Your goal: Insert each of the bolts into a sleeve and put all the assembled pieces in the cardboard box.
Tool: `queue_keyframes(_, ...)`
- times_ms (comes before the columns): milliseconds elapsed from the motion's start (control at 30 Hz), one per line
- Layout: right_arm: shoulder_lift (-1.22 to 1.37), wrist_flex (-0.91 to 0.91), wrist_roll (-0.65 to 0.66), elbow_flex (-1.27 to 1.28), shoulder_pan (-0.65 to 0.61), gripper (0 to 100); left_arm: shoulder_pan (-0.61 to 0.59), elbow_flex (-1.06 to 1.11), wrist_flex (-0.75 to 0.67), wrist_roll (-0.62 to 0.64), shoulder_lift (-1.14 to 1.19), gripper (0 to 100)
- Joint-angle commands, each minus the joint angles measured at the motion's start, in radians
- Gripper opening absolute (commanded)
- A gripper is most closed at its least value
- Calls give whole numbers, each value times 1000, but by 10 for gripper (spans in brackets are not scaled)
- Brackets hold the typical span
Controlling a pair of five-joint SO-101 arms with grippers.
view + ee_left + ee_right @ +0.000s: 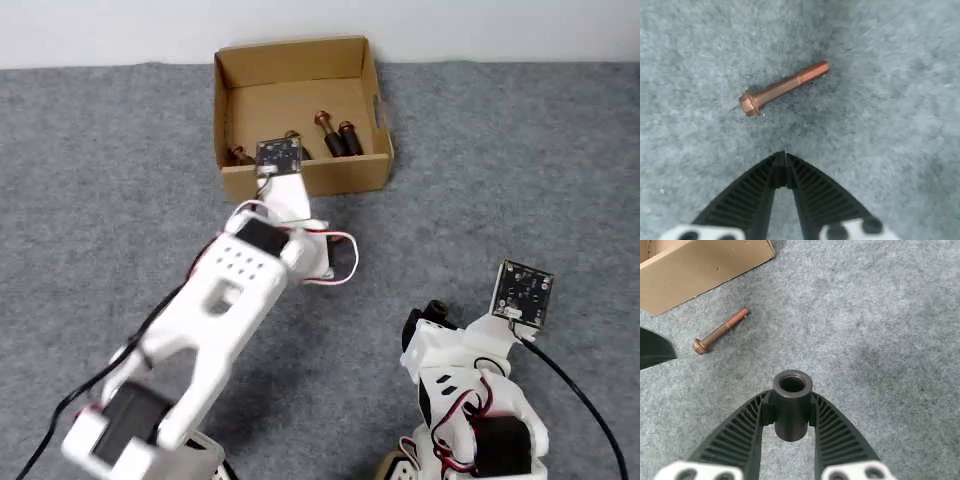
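Well, most of the job looks done. Several assembled pieces (336, 135) already lie in the cardboard box (232, 75) at the far side of the grey carpeted table (520, 150); I make out about four, though the outstretched arm hides part of the box floor. By my reckoning one pair is left. A lone copper bolt (782, 89) lies flat on the carpet near the box's front corner. Its black sleeve (791, 422) is not yet on it.

That sleeve sits clamped between the tips of the right gripper (791, 402), with its open bore turned up towards the wrist camera. The right arm is folded back close to its base at the near right of the table, well apart from the box.

The left arm is stretched forward with its wrist over the carpet just before the box's near wall. The left gripper (785, 157) hangs above the bolt without touching it, its claw pinched together and holding nothing.

What remains, I'd judge, is picking up the bolt, threading it into the held sleeve and dropping the pair in the box.
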Motion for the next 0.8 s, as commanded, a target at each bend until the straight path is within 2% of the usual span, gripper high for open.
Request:
queue_keyframes(0,-1,-10,11,-6,10,9,11,-113,9,9,103,7)
queue_keyframes(267,-1,-8,11,-6,10,9,-14,-189,5,8,315,7)
queue_keyframes(567,-1,-8,11,-6,10,9,-239,-389,6,3,445,6)
queue_keyframes(767,-1,-8,9,-6,10,9,-262,-495,21,3,419,6)
